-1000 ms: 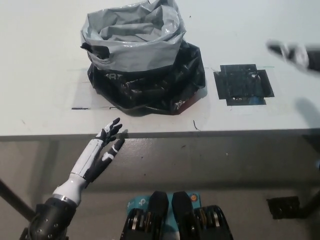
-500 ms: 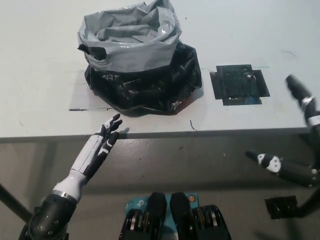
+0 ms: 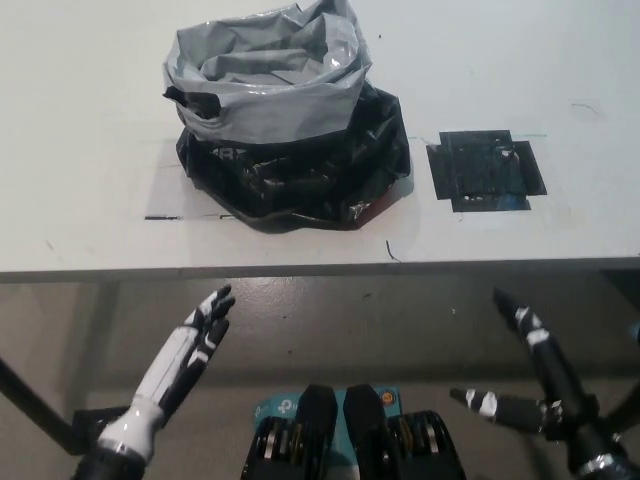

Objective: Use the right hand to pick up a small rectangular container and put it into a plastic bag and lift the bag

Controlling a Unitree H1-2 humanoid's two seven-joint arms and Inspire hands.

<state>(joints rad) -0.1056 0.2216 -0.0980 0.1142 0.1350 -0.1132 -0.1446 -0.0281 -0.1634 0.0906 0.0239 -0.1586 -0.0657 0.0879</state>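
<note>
- One view only, from the head, so we go through it from top to bottom.
- On the white bench (image 3: 90,215) we see the plastic bag (image 3: 285,140), grey at the rolled top and black below. Its mouth stands wide and faces up, which we judge makes dropping something in from above easy.
- Just to the right of the bag, apart from it, a dark square patch (image 3: 486,170) lies flat on the bench. It looks like tape or a flat mark. We cannot say that it is the small rectangular container, and we see no box elsewhere; whether one lies inside the bag is hidden by the folds.
- The black right hand (image 3: 530,385) is low at the lower right, below the bench edge and well apart from the bag. Its fingers are spread and it holds nothing.
- The white left hand (image 3: 195,340) is at the lower left, also below the bench edge, fingers extended and empty.
- We judge both hands are still drawing back from the bench, with the lift of the bag not yet done.
</note>
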